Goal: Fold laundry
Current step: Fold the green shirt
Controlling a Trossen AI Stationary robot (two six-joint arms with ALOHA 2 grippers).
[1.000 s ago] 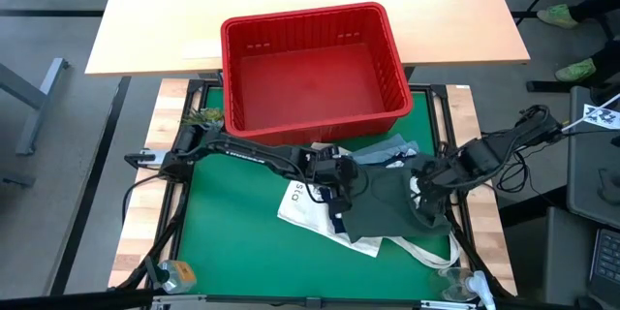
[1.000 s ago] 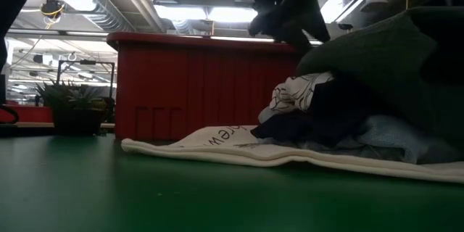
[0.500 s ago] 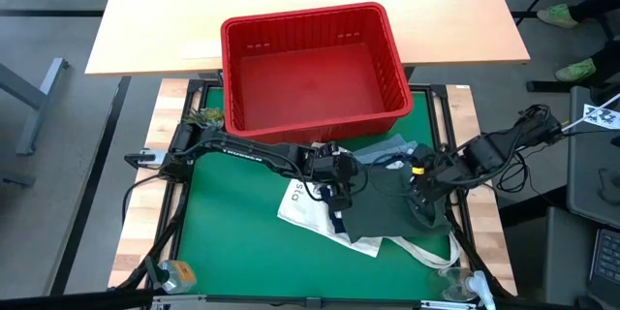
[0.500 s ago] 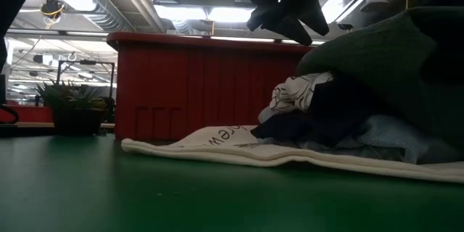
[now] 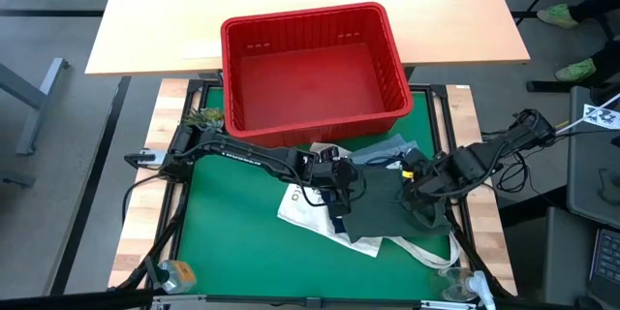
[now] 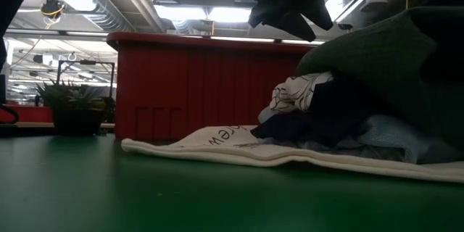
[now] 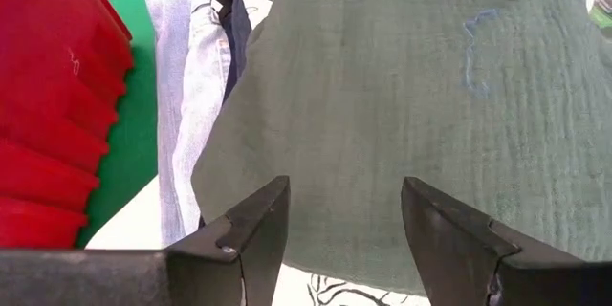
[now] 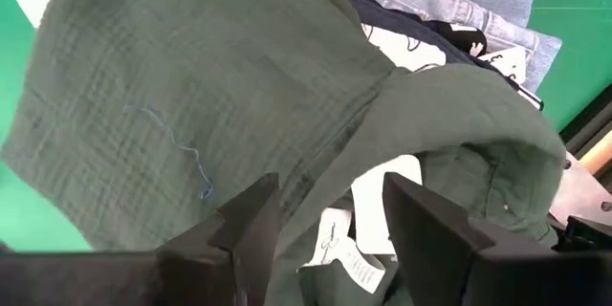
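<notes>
A: Where are the grippers?

B: The left gripper (image 5: 336, 180) hovers over the olive garment (image 5: 383, 205), jaws apart and empty. The right gripper (image 5: 415, 182), also spread with nothing held, is above the same garment's bunched side.

A: And the laundry?

B: Heaped near the desk's (image 5: 232, 242) right edge: olive on top, denim (image 7: 186, 67), navy (image 8: 382, 19) and the white printed piece (image 6: 293, 90) beneath, over a white tote bag (image 5: 305, 208) before the red basket (image 5: 310, 68).

A: Progress?

B: Nothing looks folded; all of it remains.

A: Any writing?

B: Partial letters on the tote, "rew" readable, and small print on the olive garment's label.
</notes>
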